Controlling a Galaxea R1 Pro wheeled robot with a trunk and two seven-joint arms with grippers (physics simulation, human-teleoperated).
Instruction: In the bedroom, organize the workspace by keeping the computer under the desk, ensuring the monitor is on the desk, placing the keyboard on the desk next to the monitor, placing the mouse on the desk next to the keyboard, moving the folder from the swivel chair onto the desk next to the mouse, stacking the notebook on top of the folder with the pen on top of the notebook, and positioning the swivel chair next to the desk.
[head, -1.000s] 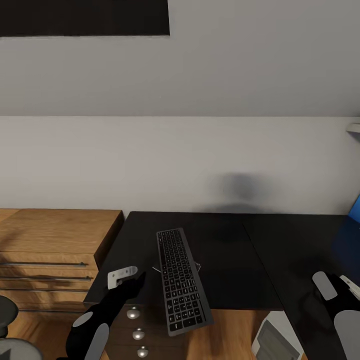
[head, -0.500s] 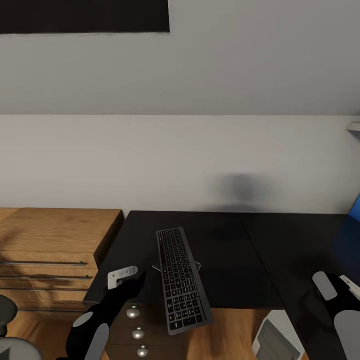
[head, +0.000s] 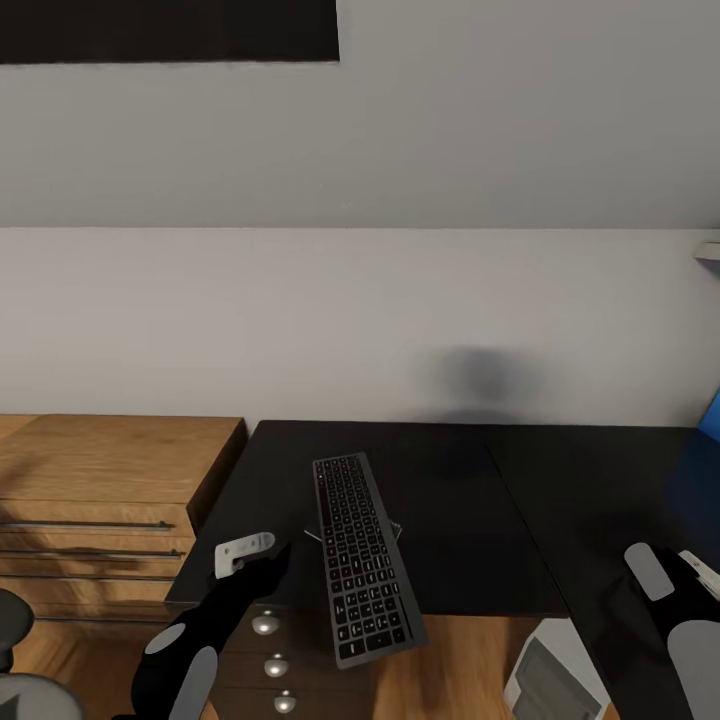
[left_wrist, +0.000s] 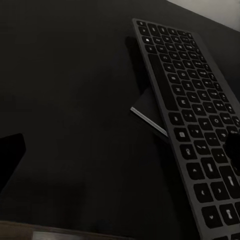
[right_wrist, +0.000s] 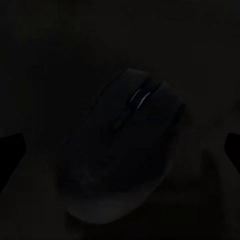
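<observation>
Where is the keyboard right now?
In the head view the keyboard lies on the black desk, its near end sticking out over the front edge, just right of the left pincer.

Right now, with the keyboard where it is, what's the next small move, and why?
Probably nudge the keyboard further onto the desk. Its near end overhangs the front edge above the drawer unit, and it seems propped on a thin slab. The left gripper sits just beside it.
</observation>
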